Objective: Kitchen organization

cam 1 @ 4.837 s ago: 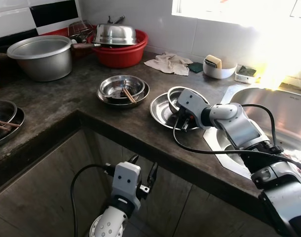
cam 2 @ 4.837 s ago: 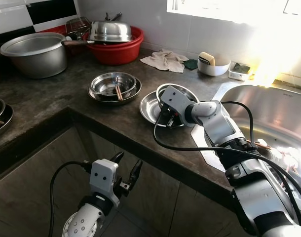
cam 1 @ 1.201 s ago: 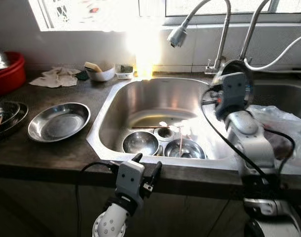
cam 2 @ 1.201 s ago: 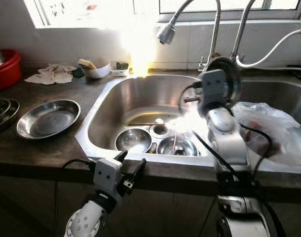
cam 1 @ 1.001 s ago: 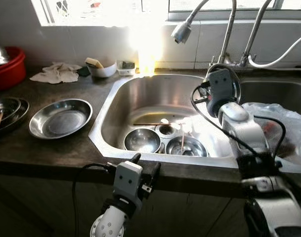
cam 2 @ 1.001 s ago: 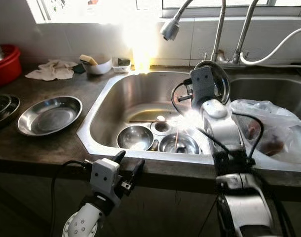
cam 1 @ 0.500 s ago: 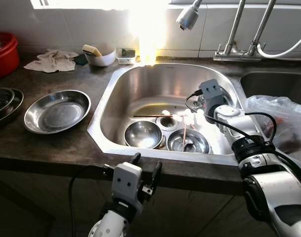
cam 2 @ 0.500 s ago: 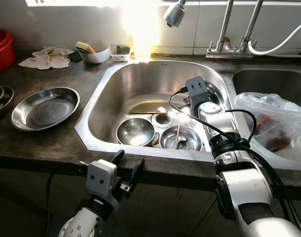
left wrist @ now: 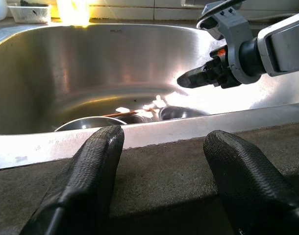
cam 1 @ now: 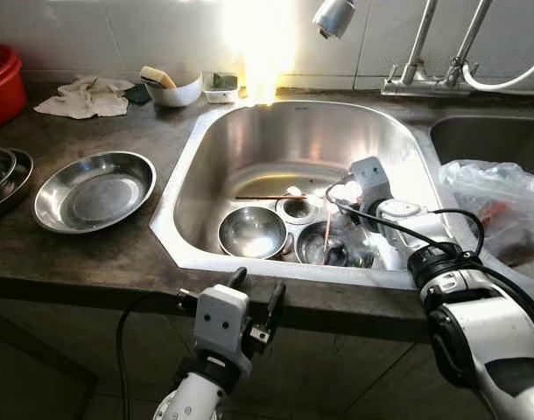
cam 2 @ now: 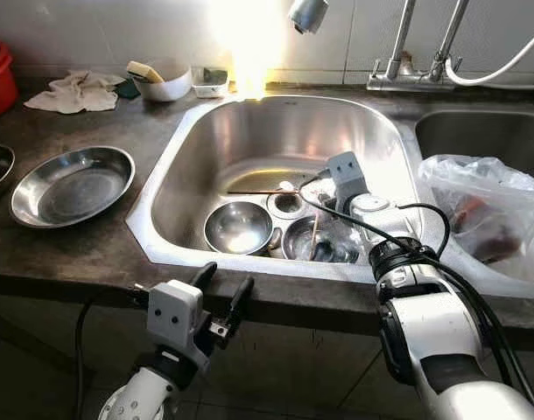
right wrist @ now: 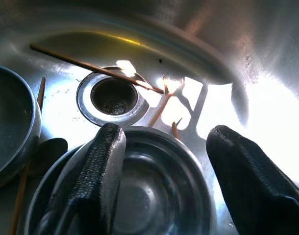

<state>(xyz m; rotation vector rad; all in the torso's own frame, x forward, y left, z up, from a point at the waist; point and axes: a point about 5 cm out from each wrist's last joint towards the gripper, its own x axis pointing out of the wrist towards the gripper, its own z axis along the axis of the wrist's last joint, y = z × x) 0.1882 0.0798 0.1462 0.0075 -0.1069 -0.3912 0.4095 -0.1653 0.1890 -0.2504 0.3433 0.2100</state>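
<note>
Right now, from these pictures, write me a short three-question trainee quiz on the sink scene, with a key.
1. True or false: the right hand is down inside the sink.
2. The wide steel plate lies: A) on the counter, on the robot's left of the sink; B) in the sink; C) in the red tub.
3. Fill in: the left hand hangs in front of the counter edge with its fingers ____.

Key: 1 true; 2 A; 3 open.

Silver arms, black cables, each pincer (right wrist: 161, 181) with textured black fingers (left wrist: 95, 161).
</note>
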